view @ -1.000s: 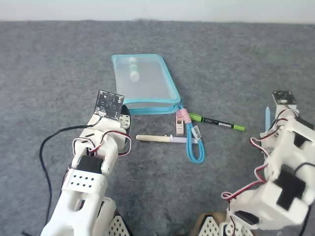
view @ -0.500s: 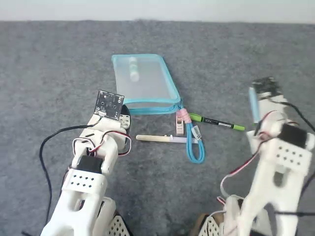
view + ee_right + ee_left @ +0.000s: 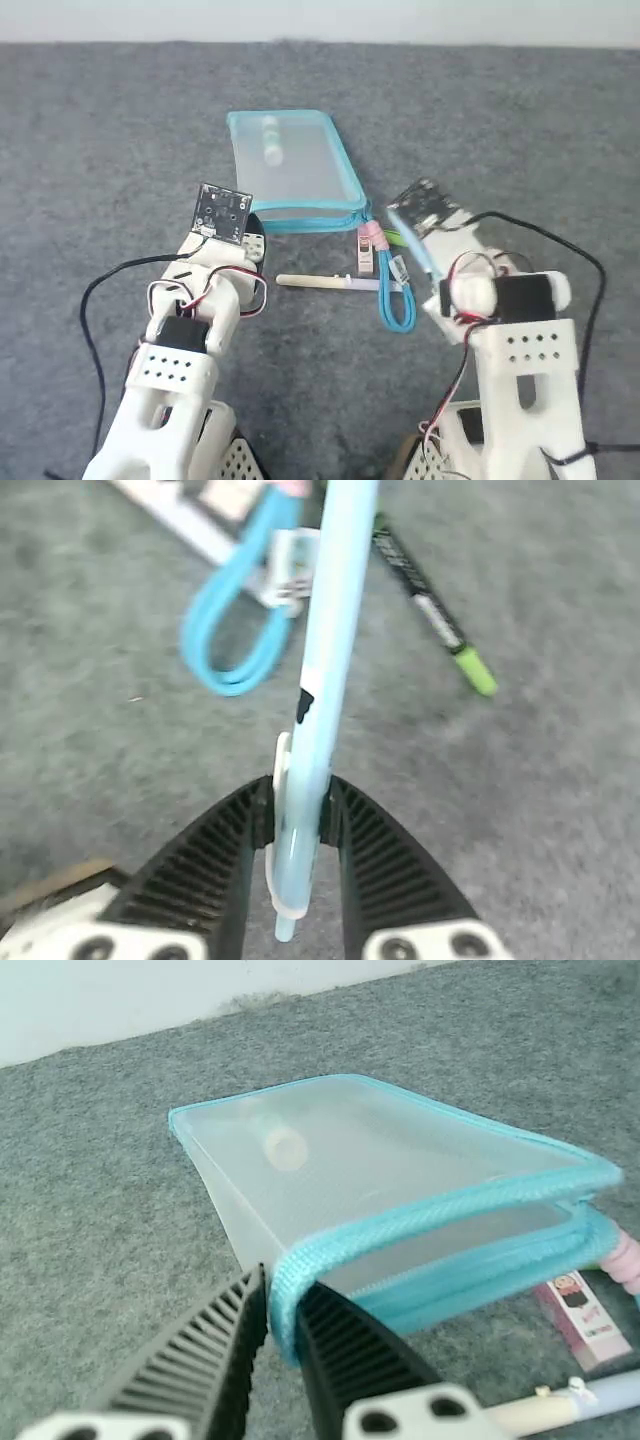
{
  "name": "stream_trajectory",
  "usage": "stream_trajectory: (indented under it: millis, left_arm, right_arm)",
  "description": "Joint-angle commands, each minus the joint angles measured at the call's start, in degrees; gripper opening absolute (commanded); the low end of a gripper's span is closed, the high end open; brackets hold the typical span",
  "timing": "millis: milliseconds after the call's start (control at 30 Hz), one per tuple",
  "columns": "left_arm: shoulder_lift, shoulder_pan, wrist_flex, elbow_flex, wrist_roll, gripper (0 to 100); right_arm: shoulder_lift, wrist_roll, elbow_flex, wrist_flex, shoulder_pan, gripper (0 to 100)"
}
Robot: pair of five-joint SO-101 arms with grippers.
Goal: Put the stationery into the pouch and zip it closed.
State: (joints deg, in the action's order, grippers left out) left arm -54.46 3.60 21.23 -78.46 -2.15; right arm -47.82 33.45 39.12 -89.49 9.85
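Grey carpet (image 3: 120, 120) covers the table. The pouch (image 3: 380, 1170) lies flat, its mouth open and reaching away from the left gripper (image 3: 283, 1295). That gripper's fingers are nearly closed, pinching the teal rim at the near corner of the mouth. A pale roll (image 3: 283, 1148) shows through the pouch wall, well beyond the fingertips; what it is cannot be made out.

The right gripper (image 3: 298, 790) is clamped on a blue pen (image 3: 335, 610), whose white clip sits between the fingers and whose barrel runs out past the tips. A black mark on the barrel is too small to read. Beyond the tips lies a blue strap (image 3: 235, 630) with a white tag (image 3: 290, 565), its print blurred. Off to one side of the barrel lies a green pen (image 3: 430, 605), its far end cut off.

A cream pen (image 3: 315, 283) lies in front of the pouch mouth. Near it is a small box (image 3: 580, 1305) with illegible print, and a pink pull (image 3: 625, 1260) cut off at the frame edge.
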Motion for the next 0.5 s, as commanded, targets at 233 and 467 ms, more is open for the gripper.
stream_trajectory:
  millis: [233,467]
  left_arm:
    - [0.0,-0.18,-1.76,0.31,-0.18,1]
    - [0.0,0.09,-1.76,0.4,-0.09,1]
  right_arm:
    - [-1.71,-0.62,-0.35,-2.59,10.24,0.7]
    - [4.7,-0.62,-2.29,0.84,10.24,0.7]
